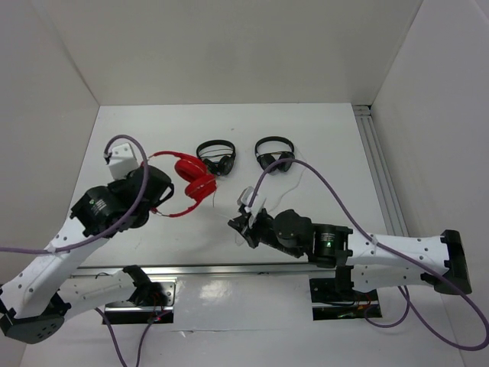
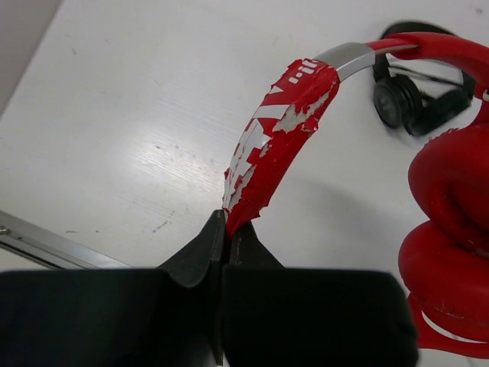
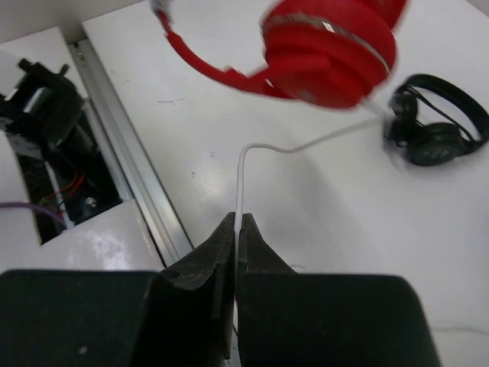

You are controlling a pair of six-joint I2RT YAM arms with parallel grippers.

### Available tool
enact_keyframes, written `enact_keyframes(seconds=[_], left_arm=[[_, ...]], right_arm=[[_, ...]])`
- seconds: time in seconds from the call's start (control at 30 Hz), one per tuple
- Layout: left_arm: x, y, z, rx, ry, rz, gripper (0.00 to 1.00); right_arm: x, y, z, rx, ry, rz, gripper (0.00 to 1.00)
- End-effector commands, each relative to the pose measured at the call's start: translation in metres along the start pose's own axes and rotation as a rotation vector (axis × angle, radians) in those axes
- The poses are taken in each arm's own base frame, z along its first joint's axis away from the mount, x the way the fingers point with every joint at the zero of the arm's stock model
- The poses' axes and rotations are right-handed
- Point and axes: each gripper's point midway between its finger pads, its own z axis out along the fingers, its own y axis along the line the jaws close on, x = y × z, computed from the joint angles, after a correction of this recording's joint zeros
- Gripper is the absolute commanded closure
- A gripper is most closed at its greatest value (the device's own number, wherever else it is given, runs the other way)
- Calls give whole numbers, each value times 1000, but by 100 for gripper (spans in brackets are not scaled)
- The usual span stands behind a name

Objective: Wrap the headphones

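The red headphones are held up left of the table's centre, cups folded together. My left gripper is shut on the peeling red headband, with the padded red cups to its right. My right gripper is shut on the thin white cable, which runs from the fingertips up and across to the red cups. In the top view the cable is barely visible against the white table.
Two smaller black headphones lie behind the red pair: one nearer it and one further right. A metal rail runs along the table's right side, another along the near edge.
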Motion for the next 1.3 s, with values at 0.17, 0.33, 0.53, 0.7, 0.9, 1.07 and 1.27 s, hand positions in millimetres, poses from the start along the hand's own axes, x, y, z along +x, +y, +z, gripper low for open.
enact_keyframes(seconds=[0.17,0.33,0.53,0.7,0.9,1.07,1.27], left_arm=[[-38,31,-7,-147,-122,-2,100],[-15,0,14,-68,-31,223,100],[12,-58,14,254,32,431,100],[43,-102,-1,489,96,554,100],[88,-140,-42,763,160,759,100],[119,-155,-70,901,190,890,100],[125,-156,-98,1035,194,923,100]], right_arm=[[-18,-51,-24,289,1,40,96],[-30,-74,-36,424,-16,40,96],[-49,-59,-42,297,-39,-23,91],[-62,-41,-48,160,-61,-75,91],[-75,-43,-58,151,-101,-91,91],[-75,-40,-59,129,-109,-109,91],[-61,-56,-57,224,-85,-112,91]])
